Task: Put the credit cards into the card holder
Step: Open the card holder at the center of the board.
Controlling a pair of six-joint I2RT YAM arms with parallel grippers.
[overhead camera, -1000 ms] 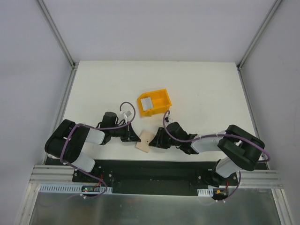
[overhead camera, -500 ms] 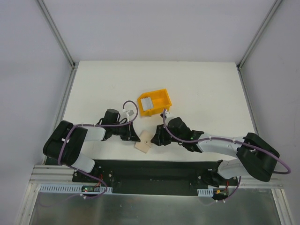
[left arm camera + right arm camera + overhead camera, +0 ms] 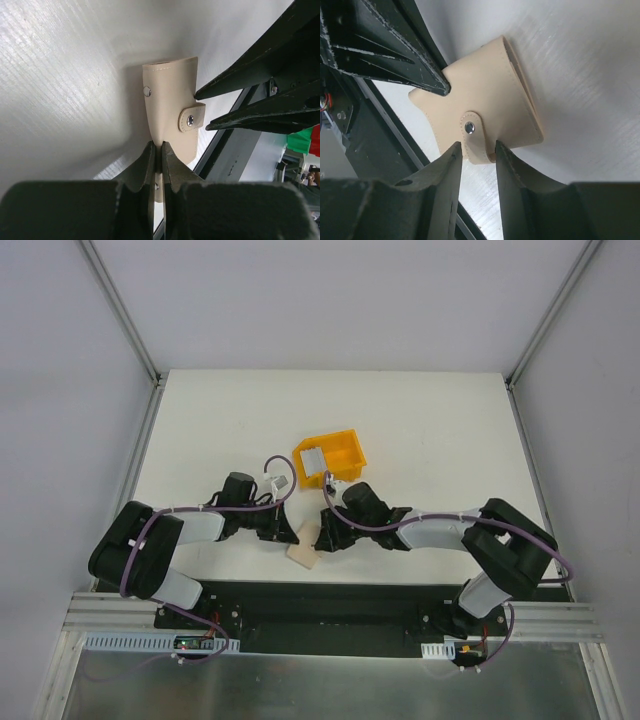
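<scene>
Beige card holder point(image 3: 170, 107); one edge hidden inside pinching left gripper point(image 3: 158, 147).

No legible txt, labels, nos. or signs in any view.

White table point(image 3: 430, 420) between plain grey walls point(image 3: 330, 300), evenly lit

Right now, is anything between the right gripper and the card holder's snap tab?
Nothing visible. The right gripper straddles the snap tab on the card holder; the left gripper pinches its opposite edge.
</scene>
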